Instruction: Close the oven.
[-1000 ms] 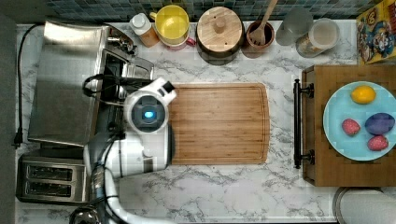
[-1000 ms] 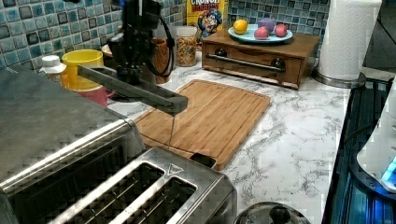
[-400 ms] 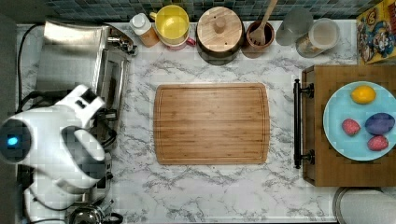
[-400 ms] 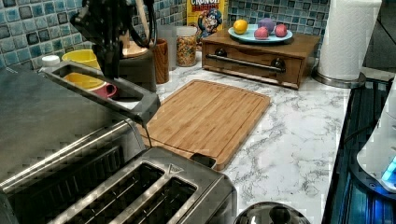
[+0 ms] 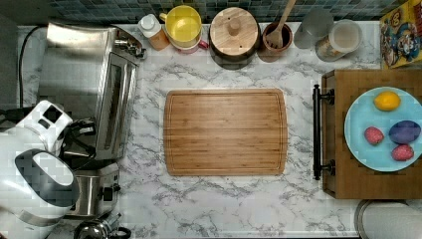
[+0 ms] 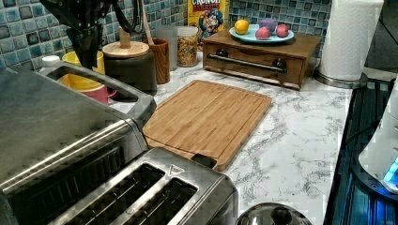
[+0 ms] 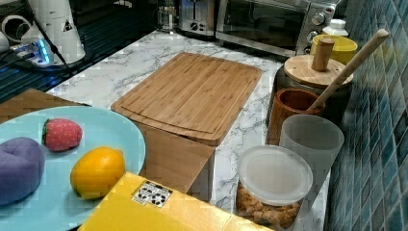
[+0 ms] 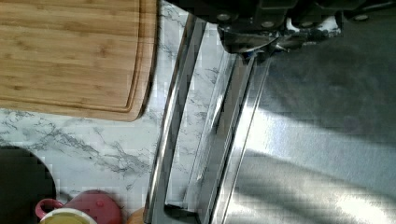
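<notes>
The oven (image 5: pixel 74 74) is a big steel box at the top view's left, also in the left view's foreground (image 6: pixel 47 122) and at the right view's back (image 7: pixel 269 21). Its glass door (image 5: pixel 115 109) stands almost upright against the oven's front. The bar handle (image 6: pixel 105 84) reaches about the height of the oven's top and runs beside the glass edge in the wrist view (image 8: pixel 173 121). My gripper (image 6: pixel 88 44) hangs over the front edge of the oven's top. In the top view the gripper (image 5: pixel 79 137) is over the door's near end; its dark body (image 8: pixel 261 39) sits over the door's upper edge.
A two-slot toaster (image 5: pixel 94 194) stands right beside the oven, with a kettle lid (image 5: pixel 99 229) near it. A bamboo cutting board (image 5: pixel 225 132) lies mid-counter. A yellow cup (image 5: pixel 183 22), lidded jars and a utensil holder line the back wall. A wooden box (image 5: pixel 338 129) carries a fruit plate.
The door has swung up from partly raised to almost upright. My arm moved off the cutting board's edge toward the top view's left, following the handle over the oven.
</notes>
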Motion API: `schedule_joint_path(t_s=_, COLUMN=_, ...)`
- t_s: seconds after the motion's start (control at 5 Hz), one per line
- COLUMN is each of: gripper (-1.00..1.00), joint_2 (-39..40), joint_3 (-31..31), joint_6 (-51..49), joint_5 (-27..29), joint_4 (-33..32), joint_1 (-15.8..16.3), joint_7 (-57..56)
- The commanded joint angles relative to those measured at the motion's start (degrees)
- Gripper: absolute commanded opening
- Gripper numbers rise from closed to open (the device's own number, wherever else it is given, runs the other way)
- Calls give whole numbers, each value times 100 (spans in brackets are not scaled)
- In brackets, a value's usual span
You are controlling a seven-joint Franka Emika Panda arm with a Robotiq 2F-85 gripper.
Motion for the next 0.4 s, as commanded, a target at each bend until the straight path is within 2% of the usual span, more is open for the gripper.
schedule_joint_path(t_s=0.2, gripper=-100, joint_2=-63, joint_3=-128, joint_6=-25, joint_5=12, joint_4=647, joint_1=19, joint_7=453)
schedule_joint_path(t_s=0.4, gripper=-100, joint_2=-65, joint_3=-154, joint_6=-25, joint_5=17, joint_4=648, joint_1=41, joint_7=450)
